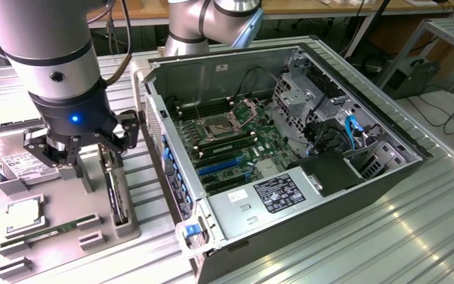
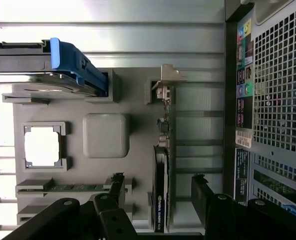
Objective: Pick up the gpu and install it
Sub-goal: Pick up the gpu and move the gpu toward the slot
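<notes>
The gpu (image 1: 117,192) stands on edge in a slot of the grey holder tray (image 1: 65,198), left of the open computer case (image 1: 290,148). In the wrist view the gpu (image 2: 161,175) appears edge-on, with its pale metal bracket (image 2: 167,80) at one end. My gripper (image 1: 101,168) hangs just above the card, open. Its two black fingers (image 2: 117,192) stand on either side of the card's edge without touching it, and the gripper (image 2: 160,195) is centred over about the middle of the card's length.
The tray also holds a silver hard drive (image 1: 14,160) with a blue clip (image 2: 73,62), a processor (image 1: 22,213) and a green memory stick (image 1: 49,229). Inside the case lies the motherboard with blue slots (image 1: 219,168). A second robot arm (image 1: 211,23) stands behind.
</notes>
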